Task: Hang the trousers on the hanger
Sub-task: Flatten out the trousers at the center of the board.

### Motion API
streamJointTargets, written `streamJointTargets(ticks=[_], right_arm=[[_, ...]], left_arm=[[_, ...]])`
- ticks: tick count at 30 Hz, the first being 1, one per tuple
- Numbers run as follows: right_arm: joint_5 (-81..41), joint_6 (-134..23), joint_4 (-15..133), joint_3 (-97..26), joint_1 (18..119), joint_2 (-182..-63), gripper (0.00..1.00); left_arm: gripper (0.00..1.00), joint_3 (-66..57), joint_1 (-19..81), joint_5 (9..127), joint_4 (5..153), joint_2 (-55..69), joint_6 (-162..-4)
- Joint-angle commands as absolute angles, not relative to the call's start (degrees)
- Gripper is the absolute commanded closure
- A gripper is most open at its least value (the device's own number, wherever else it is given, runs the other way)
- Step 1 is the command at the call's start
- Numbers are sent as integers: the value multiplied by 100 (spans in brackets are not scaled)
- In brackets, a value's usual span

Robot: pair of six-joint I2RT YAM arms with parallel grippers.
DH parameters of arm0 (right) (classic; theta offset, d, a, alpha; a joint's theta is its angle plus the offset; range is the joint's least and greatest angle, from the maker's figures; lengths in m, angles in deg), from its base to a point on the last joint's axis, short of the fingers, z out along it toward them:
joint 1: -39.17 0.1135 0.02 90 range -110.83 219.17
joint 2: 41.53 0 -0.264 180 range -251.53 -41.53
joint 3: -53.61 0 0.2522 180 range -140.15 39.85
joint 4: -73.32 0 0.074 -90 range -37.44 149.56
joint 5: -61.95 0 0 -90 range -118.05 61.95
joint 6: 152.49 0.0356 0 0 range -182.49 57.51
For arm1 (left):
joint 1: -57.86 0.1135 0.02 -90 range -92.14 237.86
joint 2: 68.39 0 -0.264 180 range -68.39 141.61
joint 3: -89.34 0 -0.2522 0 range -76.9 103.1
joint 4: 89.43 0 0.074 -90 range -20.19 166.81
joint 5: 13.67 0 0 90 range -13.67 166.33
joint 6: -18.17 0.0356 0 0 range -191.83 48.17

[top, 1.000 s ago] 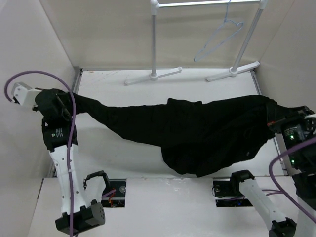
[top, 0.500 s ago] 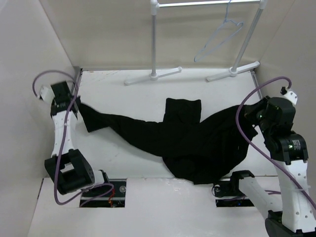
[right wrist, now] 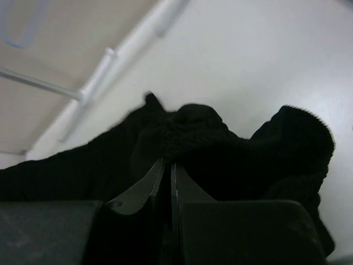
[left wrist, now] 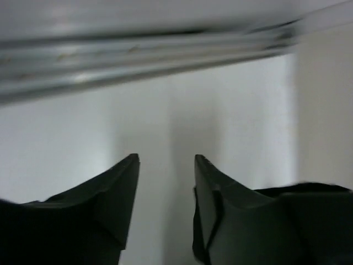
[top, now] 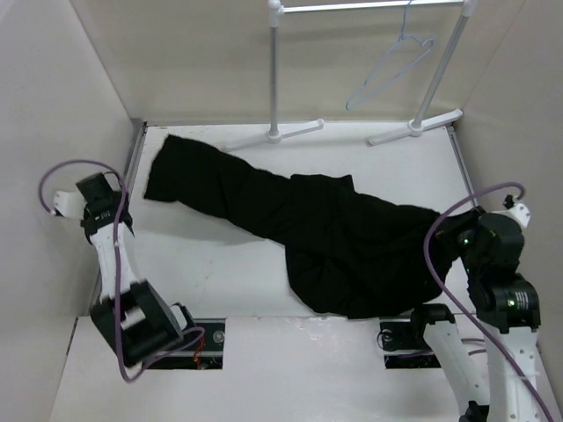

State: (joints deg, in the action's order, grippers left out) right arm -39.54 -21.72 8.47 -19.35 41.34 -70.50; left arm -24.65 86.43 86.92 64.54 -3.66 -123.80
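Note:
The black trousers (top: 334, 237) reach across the table, their right end held up off it, one leg stretching to the back left and the bulk bunched at the near right. My right gripper (top: 446, 237) is shut on a fold of the trousers (right wrist: 231, 149) at their right end; the wrist view has the right gripper (right wrist: 167, 163) with its jaws pressed together on the cloth. My left gripper (top: 95, 192) is at the left wall, apart from the trouser leg. In its wrist view the left gripper (left wrist: 165, 161) is open and empty. The pale blue hanger (top: 387, 75) hangs from the rail at the back right.
A white rail stand (top: 274, 70) stands at the back, its feet (top: 273, 136) close to the trousers' far edge. Side walls close in the table on both sides. A metal strip (left wrist: 138, 49) along the table's left edge runs in front of my left gripper.
My left gripper let go of the trouser leg, opened and drew back to the left wall. The leg now lies at the back left. My right arm moved nearer, still holding the cloth.

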Motion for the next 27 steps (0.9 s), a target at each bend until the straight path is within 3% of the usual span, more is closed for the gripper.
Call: streamJointTargets(ticks=[1, 7, 18, 19, 22, 23, 27], right_arm=[[-3772, -1969, 735, -1623, 4079, -7158, 99], [-3886, -2039, 981, -1675, 4140, -7325, 98], [-3693, -2162, 1411, -1806, 4185, -7826, 98], [-3667, -2171, 1481, -1903, 4202, -7913, 98], [-3562, -2276, 1762, -2280, 4211, -8160, 98], [-3518, -2311, 1850, -2403, 4220, -8239, 98], [-3193, -2408, 2368, -3150, 4263, -8643, 98]], left_arm=[[54, -2742, 8778, 8670, 5949, 113, -12633], [54, -1934, 8349, 8679, 6028, 551, -12475], [49, -1055, 6872, 8309, 6029, 2924, -11578], [54, -1037, 6854, 8344, 6063, 3065, -11604], [88, -1028, 6897, 8389, 6125, 3373, -11657], [93, -1019, 6976, 8415, 6099, 3417, -11718], [99, -1326, 7511, 8678, 6143, 3164, -12139]])
